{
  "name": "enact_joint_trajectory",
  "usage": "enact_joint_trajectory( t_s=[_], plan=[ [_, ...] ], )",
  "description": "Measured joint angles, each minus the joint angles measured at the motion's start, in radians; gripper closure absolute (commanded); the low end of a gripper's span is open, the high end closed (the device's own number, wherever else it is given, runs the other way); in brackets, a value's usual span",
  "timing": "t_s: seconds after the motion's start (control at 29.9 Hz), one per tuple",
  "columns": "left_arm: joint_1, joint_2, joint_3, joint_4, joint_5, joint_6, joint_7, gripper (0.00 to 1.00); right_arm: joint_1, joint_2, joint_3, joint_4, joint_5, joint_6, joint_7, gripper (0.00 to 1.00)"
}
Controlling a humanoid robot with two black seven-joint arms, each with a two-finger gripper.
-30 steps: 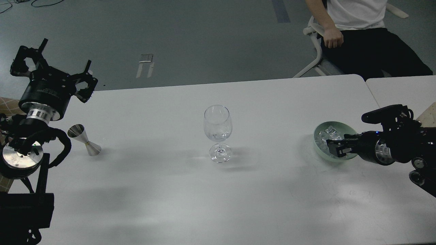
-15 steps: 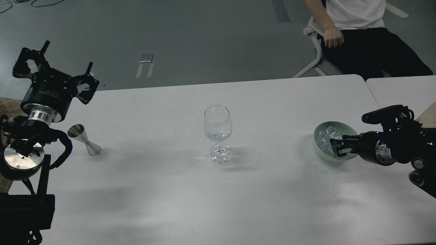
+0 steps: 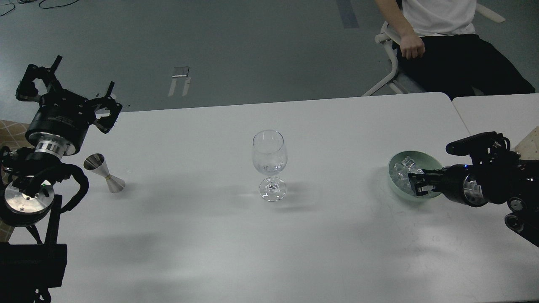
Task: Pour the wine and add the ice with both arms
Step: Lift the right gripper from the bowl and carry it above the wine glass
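Note:
A clear stemmed wine glass (image 3: 269, 156) stands at the middle of the white table (image 3: 261, 244), with a little clear wine (image 3: 269, 169) at the bottom of its bowl. A mint green bowl (image 3: 395, 159) at the right holds a heap of clear ice (image 3: 403, 167). My right gripper (image 3: 414, 185) reaches in from the right, low over the bowl's near side, among the ice; its fingers are dark and cannot be told apart. My left gripper (image 3: 69, 90) is open and empty, raised over the table's far left corner. A steel jigger (image 3: 104, 173) stands upright on the table below it.
A person (image 3: 442, 38) sits on a white chair (image 3: 389, 63) behind the table's far right corner. A second white table (image 3: 492, 113) adjoins at the right. My left arm's lower joints (image 3: 25, 202) fill the left edge.
My right gripper has closed partway over the bowl. My left gripper has sunk a little. The glass, the jigger and the bowl have not moved.

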State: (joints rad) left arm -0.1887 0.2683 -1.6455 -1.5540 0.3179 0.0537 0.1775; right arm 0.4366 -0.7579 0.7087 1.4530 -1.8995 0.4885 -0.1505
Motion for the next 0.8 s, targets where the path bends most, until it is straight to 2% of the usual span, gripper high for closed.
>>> enact_joint_trajectory(
  t_s=[0.07,0.23,0.8],
  plan=[
    [0.0,0.0,0.001,0.0,0.0,0.0,-0.001,0.03,0.0,-0.001,0.0,0.001,0.0,0.0,0.0,0.79],
    [0.0,0.0,0.002,0.0,0.0,0.0,-0.001,0.03,-0.003,-0.008,-0.001,0.004,0.0,0.0,0.0,0.82],
    [0.0,0.004,0.003,0.004,0.0,-0.004,-0.001,0.03,0.04,-0.04,0.051,0.081,0.004,0.0,0.001,0.81]
  ],
)
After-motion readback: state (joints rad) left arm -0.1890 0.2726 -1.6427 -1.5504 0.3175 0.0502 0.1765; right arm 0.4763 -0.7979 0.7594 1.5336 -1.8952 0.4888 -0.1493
